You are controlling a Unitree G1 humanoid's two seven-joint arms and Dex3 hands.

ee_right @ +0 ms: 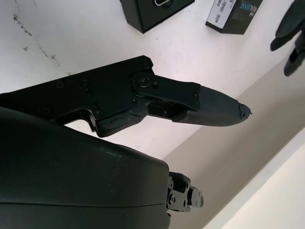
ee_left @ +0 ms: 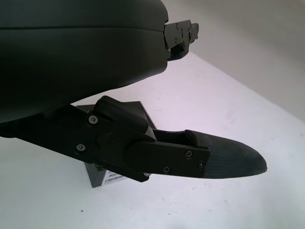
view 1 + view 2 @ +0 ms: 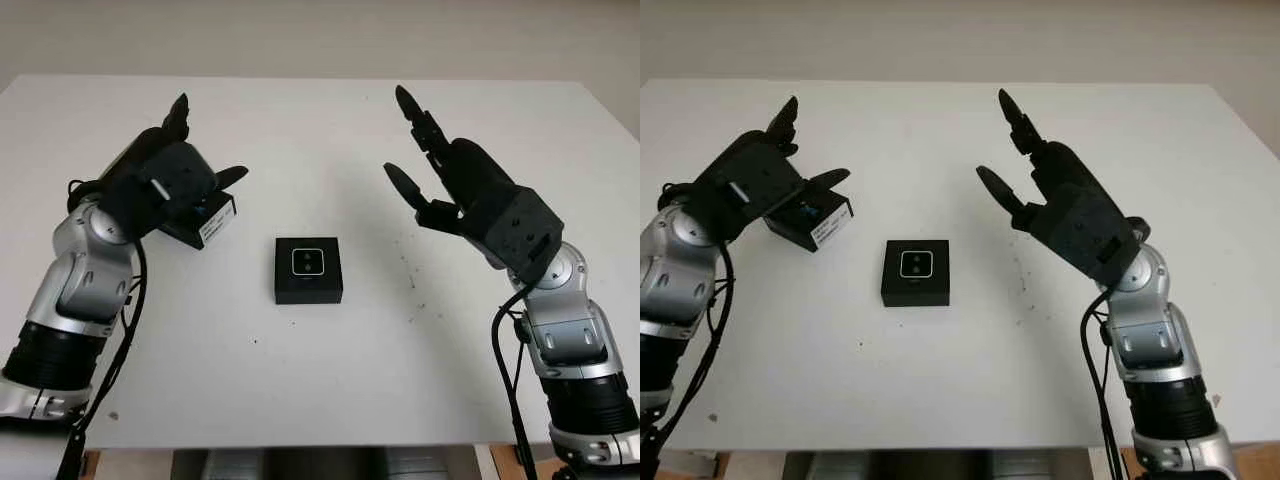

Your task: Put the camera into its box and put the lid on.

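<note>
The square black box (image 3: 308,269) with the camera inside sits between my hands; the black lid (image 3: 200,220) lies under my open left hand (image 3: 178,172), and my right hand (image 3: 440,170) hovers open, raised.

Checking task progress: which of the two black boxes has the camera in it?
The square box at the table's centre, camera showing on top. The labelled one sits by the left hand.

A big white table (image 3: 330,370) takes up most of the room here. It has some small dark specks (image 3: 412,280) on it. Behind the table is a plain pale wall (image 3: 320,35). The light is soft.
</note>
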